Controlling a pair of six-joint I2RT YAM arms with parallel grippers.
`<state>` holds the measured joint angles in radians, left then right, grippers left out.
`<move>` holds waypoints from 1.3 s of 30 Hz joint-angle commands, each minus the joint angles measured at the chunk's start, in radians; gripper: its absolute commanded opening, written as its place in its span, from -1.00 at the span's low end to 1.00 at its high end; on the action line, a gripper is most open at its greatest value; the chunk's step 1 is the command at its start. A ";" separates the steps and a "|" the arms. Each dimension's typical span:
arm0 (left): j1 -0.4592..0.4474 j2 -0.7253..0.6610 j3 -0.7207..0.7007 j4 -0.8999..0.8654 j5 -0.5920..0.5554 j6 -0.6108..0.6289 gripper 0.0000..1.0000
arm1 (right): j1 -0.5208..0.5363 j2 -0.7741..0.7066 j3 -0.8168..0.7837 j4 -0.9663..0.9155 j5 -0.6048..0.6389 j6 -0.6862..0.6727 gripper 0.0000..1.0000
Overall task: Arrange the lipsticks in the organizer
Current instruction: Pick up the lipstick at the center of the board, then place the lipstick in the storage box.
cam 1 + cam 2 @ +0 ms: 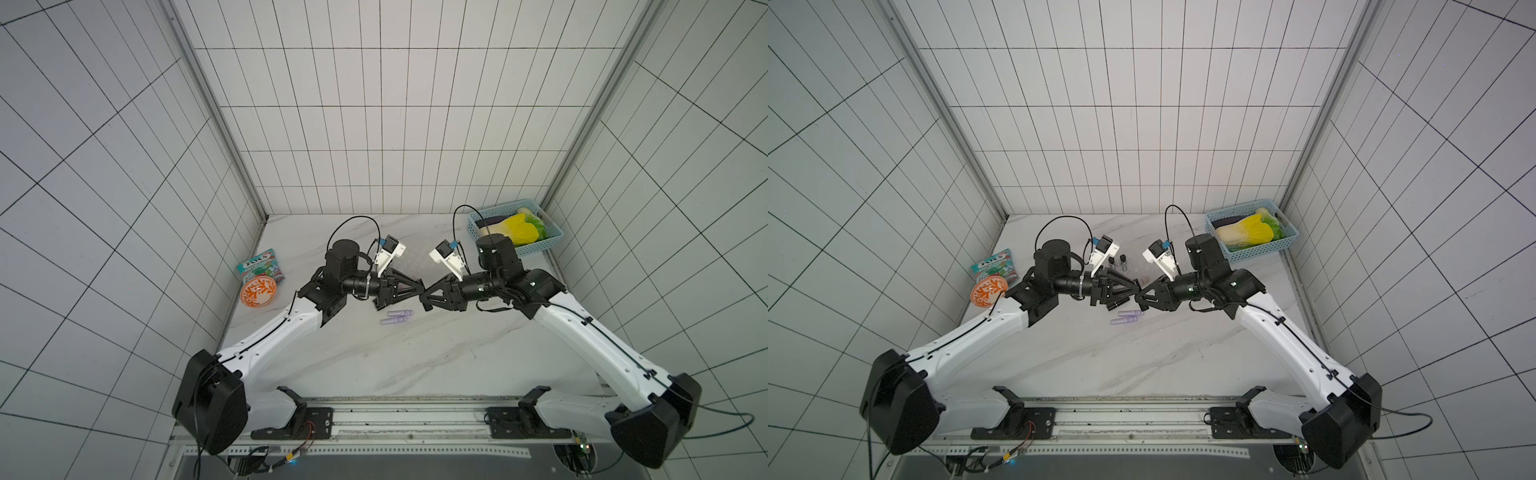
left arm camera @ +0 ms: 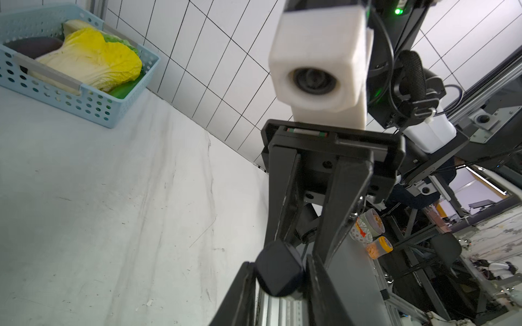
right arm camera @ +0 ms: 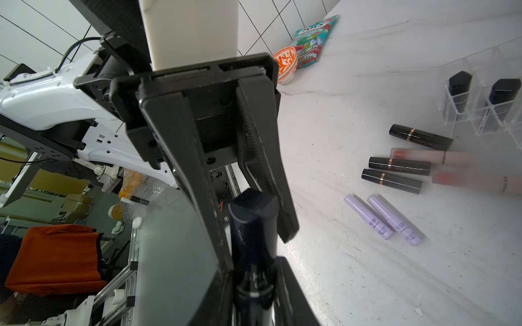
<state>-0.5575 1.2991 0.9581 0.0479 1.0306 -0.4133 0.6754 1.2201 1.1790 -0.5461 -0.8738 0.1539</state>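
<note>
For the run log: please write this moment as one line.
left gripper: shut on black lipstick | right gripper: shut on it too | organizer: two lipsticks standing in slots | table: other lipsticks lying loose

lilac lipsticks (image 3: 368,217), black lipsticks (image 3: 392,181) with gold bands, orange-and-white swirly bowl (image 1: 257,292) — light blue basket (image 1: 540,246), white table (image 1: 415,353) with grey veins

The left gripper (image 3: 255,251) and right gripper (image 3: 254,285) both clamp one dark lipstick (image 3: 252,223), the left at its cap end. On the counter (image 3: 353,282) lie two lilac tubes (image 3: 395,220), three black tubes (image 3: 399,166) and two pink tubes (image 3: 432,156); two dark tubes (image 3: 459,90) stand in the clear organizer (image 3: 478,118)
</note>
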 commanded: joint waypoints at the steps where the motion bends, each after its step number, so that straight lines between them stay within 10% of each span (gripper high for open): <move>1: -0.006 0.008 0.022 0.019 0.013 -0.003 -0.66 | 0.015 0.002 -0.011 0.021 -0.036 -0.002 -0.50; 5: -0.012 0.016 0.024 0.028 0.016 -0.008 -0.91 | 0.015 0.004 -0.010 0.020 -0.034 -0.004 -0.44; 8: -0.011 0.011 0.027 -0.002 -0.033 0.015 -0.93 | 0.013 -0.010 -0.009 0.001 0.015 -0.013 0.02; 15: -0.010 0.052 0.136 -0.242 -0.470 0.204 -0.94 | -0.027 -0.138 -0.080 0.054 0.378 0.029 0.85; 29: -0.009 0.366 0.241 0.028 -1.075 0.341 -0.94 | -0.034 -0.280 -0.279 0.169 0.702 0.030 1.00; 39: 0.027 0.592 0.392 0.070 -1.048 0.327 -0.95 | -0.036 -0.264 -0.318 0.260 0.616 0.064 0.95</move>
<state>-0.5400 1.8500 1.3056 0.0666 -0.0193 -0.0879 0.6472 0.9508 0.8845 -0.3332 -0.2386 0.2077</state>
